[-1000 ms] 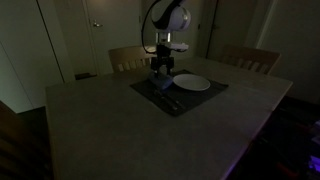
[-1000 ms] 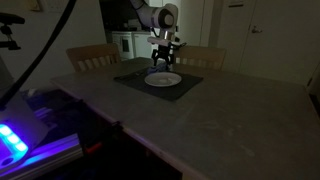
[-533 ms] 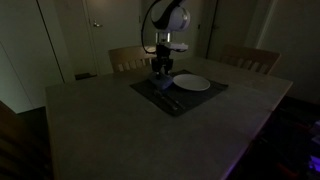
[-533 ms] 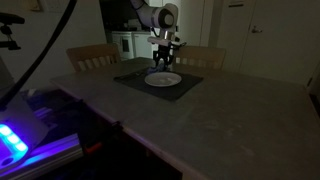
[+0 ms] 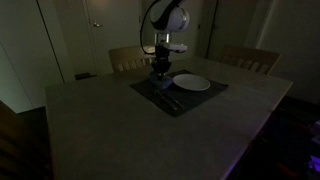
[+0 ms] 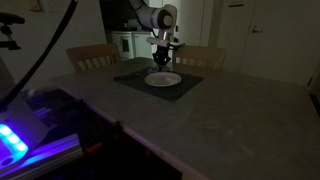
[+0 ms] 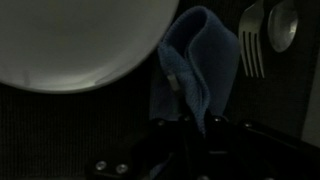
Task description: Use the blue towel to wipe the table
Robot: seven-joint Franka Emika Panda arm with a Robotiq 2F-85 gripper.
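Gripper [image 5: 161,68] hangs low over the table [image 5: 110,135], above the dark placemat [image 5: 185,102] beside the plate [image 7: 80,40]. Directly beneath it lies the bunched blue towel [image 7: 197,65], long axis running away from the wrist. The jaws pinch it.

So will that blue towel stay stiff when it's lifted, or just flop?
Probably floppy: the blue towel lies folded and bunched in soft creases. It likely weighs little, since it looks like thin cloth. If dragged, it may catch on the dark placemat rather than slide.
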